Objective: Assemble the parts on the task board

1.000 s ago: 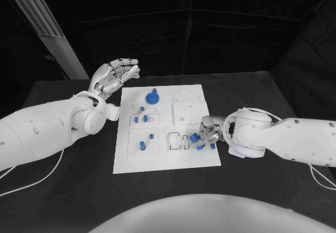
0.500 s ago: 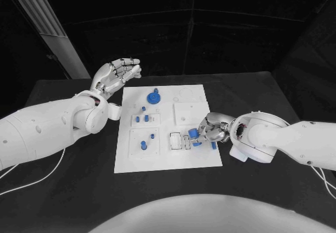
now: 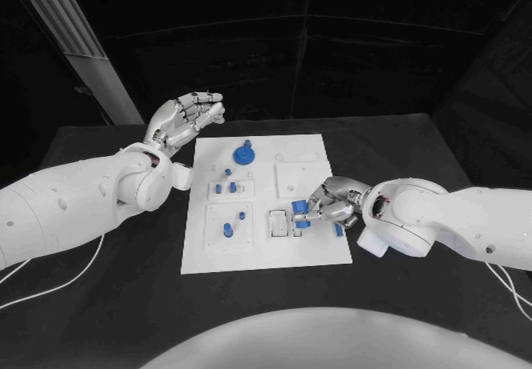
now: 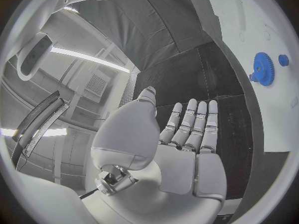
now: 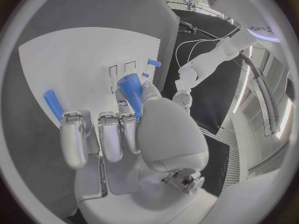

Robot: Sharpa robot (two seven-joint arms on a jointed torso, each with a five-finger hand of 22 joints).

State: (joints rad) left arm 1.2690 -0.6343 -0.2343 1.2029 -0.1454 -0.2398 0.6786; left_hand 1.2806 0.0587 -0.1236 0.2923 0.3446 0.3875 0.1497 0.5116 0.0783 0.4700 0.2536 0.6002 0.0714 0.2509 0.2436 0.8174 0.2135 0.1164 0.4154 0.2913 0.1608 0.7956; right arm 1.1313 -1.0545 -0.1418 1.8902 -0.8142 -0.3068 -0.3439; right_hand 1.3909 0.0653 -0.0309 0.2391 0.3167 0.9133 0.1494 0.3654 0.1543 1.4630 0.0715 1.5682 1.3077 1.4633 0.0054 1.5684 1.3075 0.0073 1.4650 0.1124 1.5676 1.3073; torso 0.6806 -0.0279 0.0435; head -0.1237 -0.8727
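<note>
We see the right robot hand (image 3: 318, 211) low over the right side of the white board (image 3: 266, 254), grasping a blue peg (image 5: 129, 90) between thumb and fingers, just beside the small white slots (image 3: 277, 224). A second blue piece (image 5: 52, 104) lies on the board near its outer fingers. The left robot hand (image 3: 186, 115) hangs released, fingers apart and gently curved, above the counter (image 3: 111, 300) off the board's far left corner, near the blue gear (image 3: 242, 157). Since a second ago, the right robot hand has crept inward and farther up the board; the left has stayed put.
</note>
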